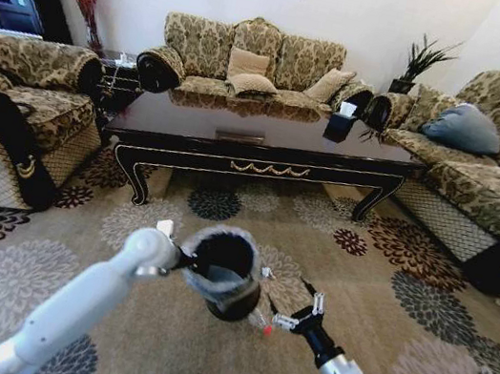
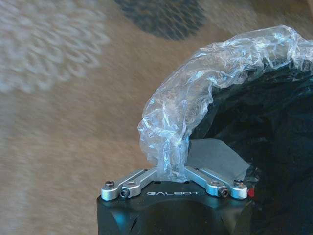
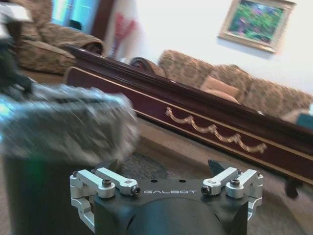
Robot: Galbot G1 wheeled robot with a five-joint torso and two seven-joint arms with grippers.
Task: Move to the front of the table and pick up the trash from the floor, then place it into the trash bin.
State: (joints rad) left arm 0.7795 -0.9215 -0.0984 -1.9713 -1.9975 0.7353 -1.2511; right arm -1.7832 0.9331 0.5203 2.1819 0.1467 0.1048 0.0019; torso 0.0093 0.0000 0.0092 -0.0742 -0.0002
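My left gripper (image 1: 181, 257) (image 2: 171, 169) is shut on the rim of the trash bin (image 1: 223, 274) (image 2: 274, 137), pinching the crinkled clear bag folded over it. The small black bin hangs tilted above the floor (image 1: 409, 273), its mouth facing me. My right gripper (image 1: 300, 312) (image 3: 164, 166) stands open just right of the bin (image 3: 39, 196), nothing between its fingers. A small clear bottle with a red cap (image 1: 261, 325) lies between the bin's base and the right gripper. The table (image 1: 268, 142) (image 3: 195, 112) stands ahead, its gold-trimmed apron facing me.
Patterned sofas close in on the left (image 1: 22, 108), behind the table (image 1: 252, 66) and on the right (image 1: 487, 161). A dark tissue box (image 1: 342, 121) sits on the table's right end. Open carpet lies between me and the table.
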